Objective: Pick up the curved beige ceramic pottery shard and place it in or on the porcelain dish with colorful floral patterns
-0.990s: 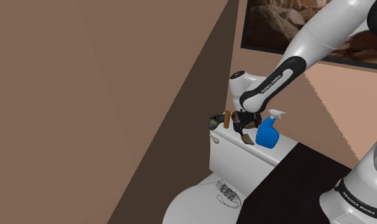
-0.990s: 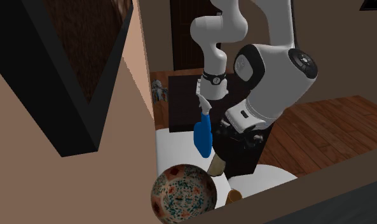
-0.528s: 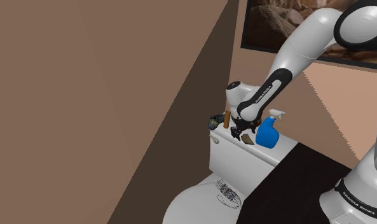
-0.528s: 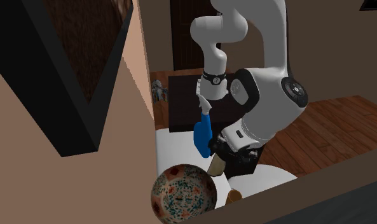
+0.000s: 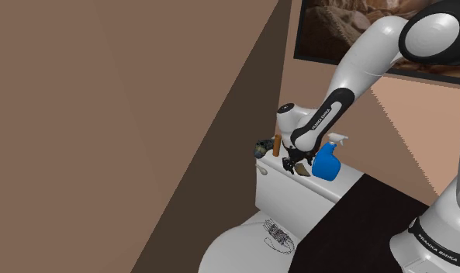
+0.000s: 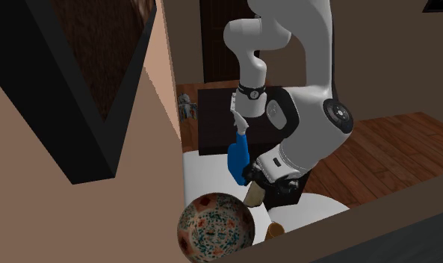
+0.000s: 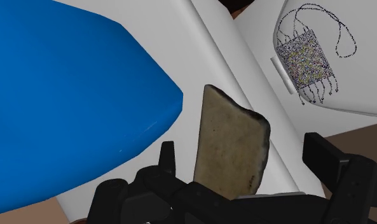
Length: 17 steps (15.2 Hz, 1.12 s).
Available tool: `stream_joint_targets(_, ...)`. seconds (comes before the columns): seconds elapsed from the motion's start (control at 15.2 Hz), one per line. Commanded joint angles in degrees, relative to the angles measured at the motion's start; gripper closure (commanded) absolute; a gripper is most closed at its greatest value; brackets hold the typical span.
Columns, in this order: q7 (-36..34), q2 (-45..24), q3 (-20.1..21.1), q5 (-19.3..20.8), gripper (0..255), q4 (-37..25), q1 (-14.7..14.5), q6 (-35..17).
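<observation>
The beige curved shard point(image 7: 234, 143) lies on the white toilet tank lid point(image 7: 209, 44), right beside a blue spray bottle point(image 7: 60, 102). My gripper point(image 7: 244, 168) is open and low over the shard, whose near end sits between the fingers without either one touching it. In the shoulder view the gripper point(image 5: 296, 161) hangs just above the shard point(image 5: 302, 171). The floral dish point(image 6: 214, 231) rests at the end of the lid, a short way past the shard point(image 6: 252, 194). The dish point(image 5: 261, 147) appears large and colourfully patterned in the second exterior view.
The blue spray bottle point(image 5: 326, 163) stands close against the gripper. A small brown object point(image 5: 277, 144) stands by the dish. A wire-mesh item point(image 7: 304, 60) lies on the toilet seat lid below. A brown wall runs close along the tank.
The arm has folded down and the gripper has sunk closer to the shard. The shard, bottle and dish have not moved.
</observation>
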<state>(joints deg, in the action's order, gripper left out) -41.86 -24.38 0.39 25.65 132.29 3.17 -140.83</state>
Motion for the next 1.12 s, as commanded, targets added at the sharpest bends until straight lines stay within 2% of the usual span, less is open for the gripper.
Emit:
stream_joint_targets(0.0, 0.0, 0.0, 0.0, 0.0, 0, 0.0, 0.0, 0.0)
stream_joint_targets(0.07, 0.0, 0.0, 0.0, 0.0, 0, 0.0, 0.0, 0.0)
stream_joint_targets(0.13, 0.0, 0.0, 0.0, 0.0, 255, 0.0, 0.0, 0.0)
stream_joint_targets(0.73, 0.0, 0.0, 0.0, 0.0, 255, 0.0, 0.0, 0.0)
stream_joint_targets(0.79, 0.0, 0.0, 0.0, 0.0, 0, 0.0, 0.0, 0.0)
stream_joint_targets(0.92, 1.9, 6.1, -0.2, -4.3, 0, 10.1, 7.2, -18.1)
stream_joint_targets(0.99, 5.4, 7.8, 1.7, -8.8, 0, 14.7, 12.5, -27.3)
stream_joint_targets(1.06, 4.8, 6.8, 1.5, -8.1, 0, 14.4, 12.4, -28.0)
